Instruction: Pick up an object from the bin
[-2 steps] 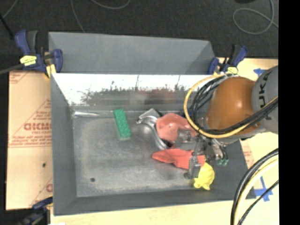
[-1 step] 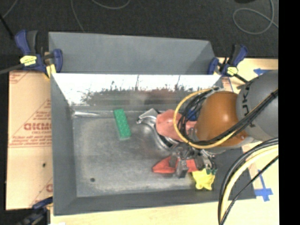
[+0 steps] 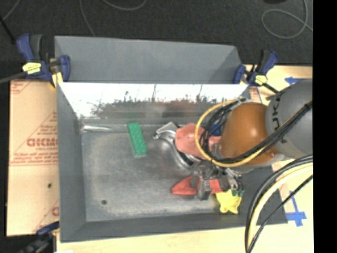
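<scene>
Claw [image 3: 206, 185] low among small things by the bin's [image 3: 71, 157] lower right corner, nothing lifted yet.
Open or closed: cannot tell, its dark parts crowd together under the orange wrist cover [image 3: 247, 133]. Nearest things: red wedge-like piece [image 3: 182, 187] touching it on the left, yellow toy [image 3: 228, 202] just beside it toward the corner, pink object [image 3: 185, 138] and silvery metal object [image 3: 167, 137] behind it toward the far wall. Green block [image 3: 137, 139] lies well apart, mid-floor, left of the rest. Likely target is the red wedge-like piece, judged by position only. Progress: reach looks done; grasp unconfirmed, lift out of the bin left to do.
</scene>
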